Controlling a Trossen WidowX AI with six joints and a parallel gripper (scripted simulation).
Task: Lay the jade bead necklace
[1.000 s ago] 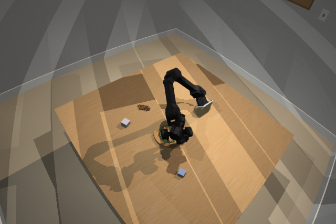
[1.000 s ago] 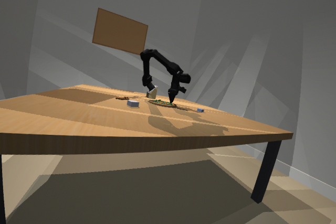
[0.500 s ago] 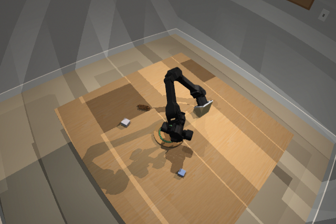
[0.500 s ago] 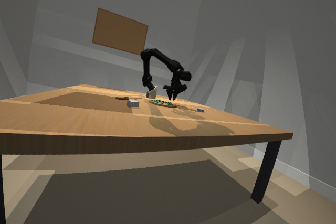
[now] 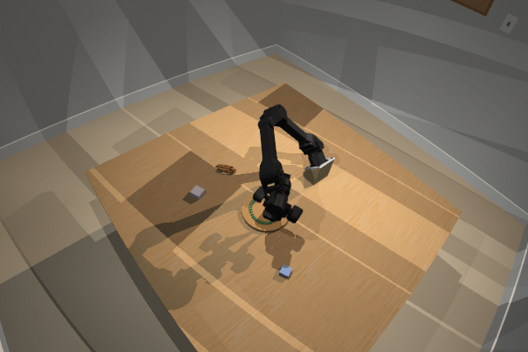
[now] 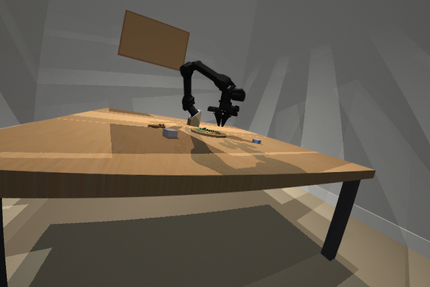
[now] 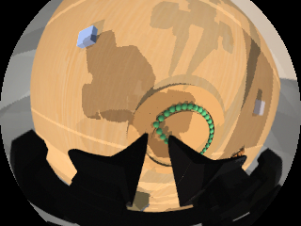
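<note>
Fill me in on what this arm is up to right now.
The black arm hangs its gripper just above the round bead board, jaws nearly shut with nothing between them. The jade bead necklace lies curved on the board along its groove, so the laying looks largely done. A brown bead strand and two small blocks sit apart on the table.

Dim grey room, with bright bands of light crossing the table (image 5: 374, 228). Hard arm shadows fall toward the near side. The wrist view bulges, black at its corners.
</note>
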